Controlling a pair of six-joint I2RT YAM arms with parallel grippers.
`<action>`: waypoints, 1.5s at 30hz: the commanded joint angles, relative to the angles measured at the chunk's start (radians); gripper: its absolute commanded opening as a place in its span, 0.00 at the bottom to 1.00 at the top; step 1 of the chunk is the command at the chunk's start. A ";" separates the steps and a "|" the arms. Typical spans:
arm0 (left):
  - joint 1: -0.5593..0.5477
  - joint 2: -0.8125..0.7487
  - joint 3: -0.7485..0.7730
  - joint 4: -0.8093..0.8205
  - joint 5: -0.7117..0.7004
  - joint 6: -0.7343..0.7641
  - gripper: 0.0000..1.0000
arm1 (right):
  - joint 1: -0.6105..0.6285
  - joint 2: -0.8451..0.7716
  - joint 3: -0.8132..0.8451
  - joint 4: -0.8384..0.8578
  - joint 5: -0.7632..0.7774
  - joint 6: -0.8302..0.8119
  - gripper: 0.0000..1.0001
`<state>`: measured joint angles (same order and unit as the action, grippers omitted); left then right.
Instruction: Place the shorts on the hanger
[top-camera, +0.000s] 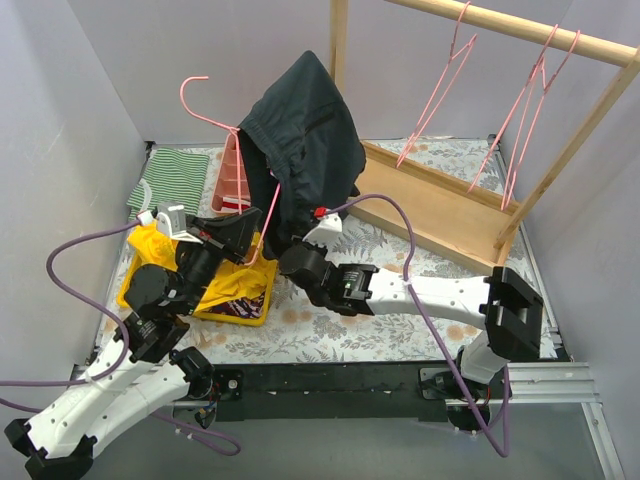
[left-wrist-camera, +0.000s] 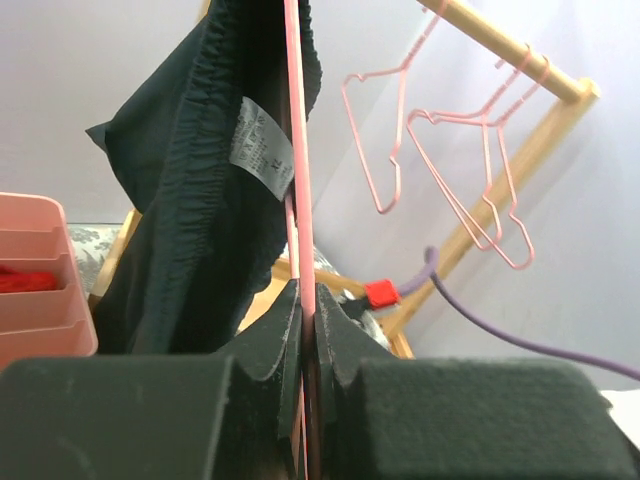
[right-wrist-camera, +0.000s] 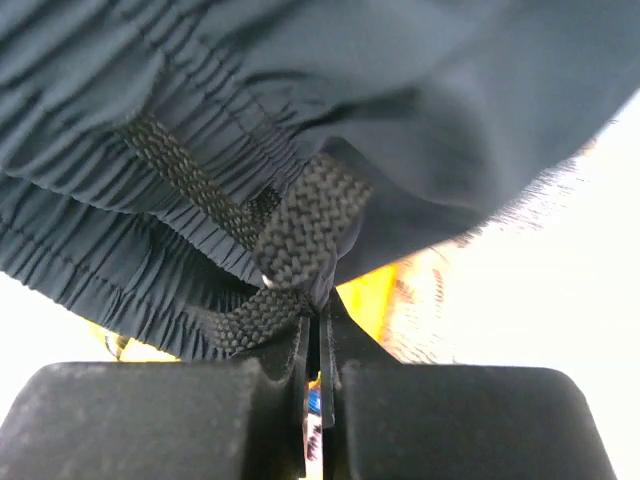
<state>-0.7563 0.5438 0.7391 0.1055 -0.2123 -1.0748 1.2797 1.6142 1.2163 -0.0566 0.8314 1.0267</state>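
Shorts (top-camera: 305, 140) hang draped over the raised pink hanger (left-wrist-camera: 303, 240). The left gripper (left-wrist-camera: 308, 310), closed tight on its wire, holds it upright, while the right gripper (right-wrist-camera: 318, 320) pinches the drawstring (right-wrist-camera: 300, 240), probably to pull fabric across.

The left arm (top-camera: 105, 405) is wearing glossy white shells over its long links, with bulky round black joint housings between them. The right arm (top-camera: 440, 292) is showing the same white-and-black scheme, including one large black block joint. A thin purple cable (top-camera: 62, 290) is looping off the left arm. A second purple cable (top-camera: 412, 270) is trailing along the right, carrying a small red tab (top-camera: 320, 212). The matte black left gripper (left-wrist-camera: 305, 300) and matte black right gripper (right-wrist-camera: 318, 325) are each showing two blocky, wedge-tipped fingers.
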 joint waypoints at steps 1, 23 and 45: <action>0.000 0.040 -0.033 0.183 -0.096 -0.019 0.00 | 0.024 -0.103 -0.052 -0.087 0.012 0.010 0.01; -0.255 0.340 -0.176 0.522 -0.444 0.078 0.00 | 0.170 -0.249 0.083 -0.255 0.000 -0.201 0.01; -0.572 0.197 -0.420 0.079 -0.645 -0.394 0.00 | 0.121 -0.278 -0.029 -0.284 -0.087 -0.198 0.01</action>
<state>-1.2705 0.7845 0.3523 0.3267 -0.7853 -1.3098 1.4406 1.3270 1.2179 -0.3973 0.7647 0.8116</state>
